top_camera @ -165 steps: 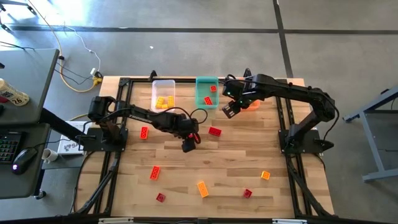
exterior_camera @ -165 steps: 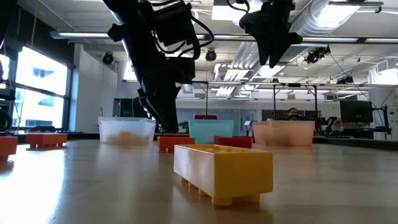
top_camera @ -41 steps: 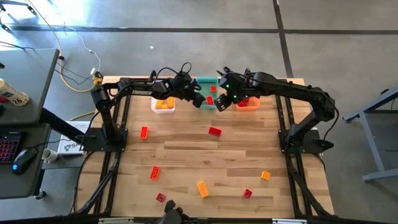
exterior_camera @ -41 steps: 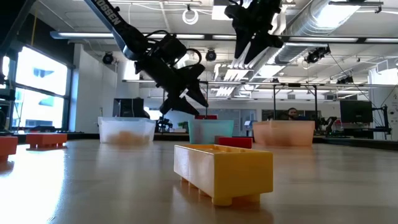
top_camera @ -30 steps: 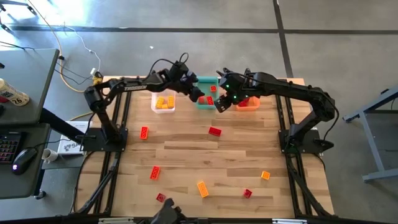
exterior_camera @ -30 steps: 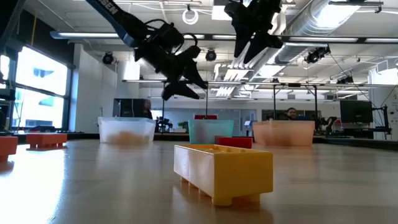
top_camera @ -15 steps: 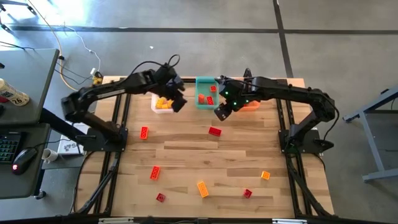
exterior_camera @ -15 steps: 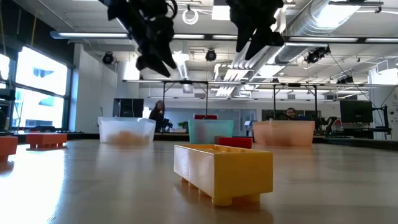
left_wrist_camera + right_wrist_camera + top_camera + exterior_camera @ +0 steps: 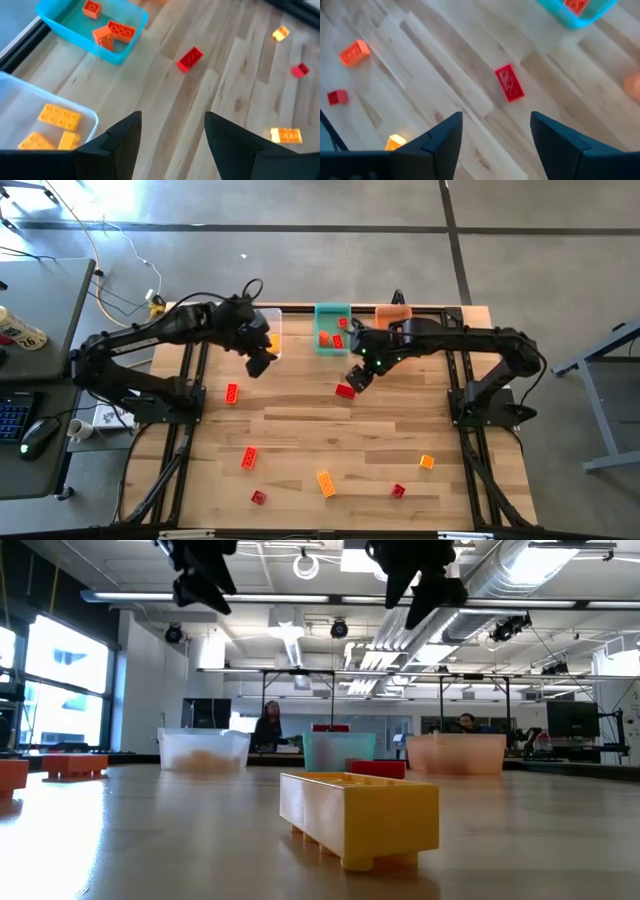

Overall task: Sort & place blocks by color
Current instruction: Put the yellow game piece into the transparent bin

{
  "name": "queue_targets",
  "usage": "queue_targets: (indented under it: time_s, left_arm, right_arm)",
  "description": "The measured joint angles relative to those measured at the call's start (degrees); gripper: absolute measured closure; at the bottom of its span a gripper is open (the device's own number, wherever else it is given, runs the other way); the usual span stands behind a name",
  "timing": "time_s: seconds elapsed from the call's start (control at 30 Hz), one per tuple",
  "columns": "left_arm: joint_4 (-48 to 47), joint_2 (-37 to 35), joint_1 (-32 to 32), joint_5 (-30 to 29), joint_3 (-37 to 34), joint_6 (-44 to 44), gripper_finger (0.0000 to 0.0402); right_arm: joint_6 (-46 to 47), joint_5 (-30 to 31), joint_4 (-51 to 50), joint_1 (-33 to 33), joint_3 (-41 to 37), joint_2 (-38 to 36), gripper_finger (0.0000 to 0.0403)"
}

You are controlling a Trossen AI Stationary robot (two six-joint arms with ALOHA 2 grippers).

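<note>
Small studded blocks lie loose on the wooden table: a red block [image 9: 345, 390] near the middle, a red one [image 9: 232, 392] at the left, and orange and red ones [image 9: 325, 483] toward the near edge. A yellow block [image 9: 360, 815] fills the low view's foreground. My left gripper [image 9: 258, 363] hangs open high above the table, just in front of the clear bin [image 9: 50, 120] holding yellow blocks. My right gripper [image 9: 357, 373] hangs open above and just beyond the middle red block [image 9: 509, 82]. Both grippers hold nothing.
At the far edge stand the clear bin [image 9: 270, 322], a teal bin [image 9: 333, 330] with orange and red blocks in it, and an orange bin [image 9: 393, 313]. Black rails [image 9: 187, 430] run along the table's left and right sides. People show in the room beyond.
My left gripper has swung from above the teal bin toward the table's left and near edge and risen, ending in front of the clear bin. My right gripper has moved from beside the teal bin toward the near edge, ending above the middle red block.
</note>
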Motion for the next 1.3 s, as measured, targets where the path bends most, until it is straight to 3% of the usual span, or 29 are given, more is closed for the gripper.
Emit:
queue_targets:
  time_s: [0.17,0.4,0.73,1.3]
  left_arm:
    - [-3.75,-1.72,-4.53,-5.22,0.0,-1.39,0.0199]
    - [-4.89,-1.87,-10.82,-7.44,0.0,-2.07,0.0199]
    - [-4.9,-1.69,-15.61,-7.72,0.0,-1.43,0.0199]
    - [-4.87,-1.67,-20.73,-7.71,0.0,-3.5,0.0199]
  right_arm:
    - [2.28,-0.09,-5.34,2.66,-0.17,0.0,0.0169]
    - [8.04,-0.08,-9.58,8.01,-0.2,0.19,0.0169]
    - [14.02,-1.24,-16.11,17.23,-0.22,3.17,0.0169]
    - [13.52,1.15,-20.43,27.81,-0.22,4.28,0.0169]
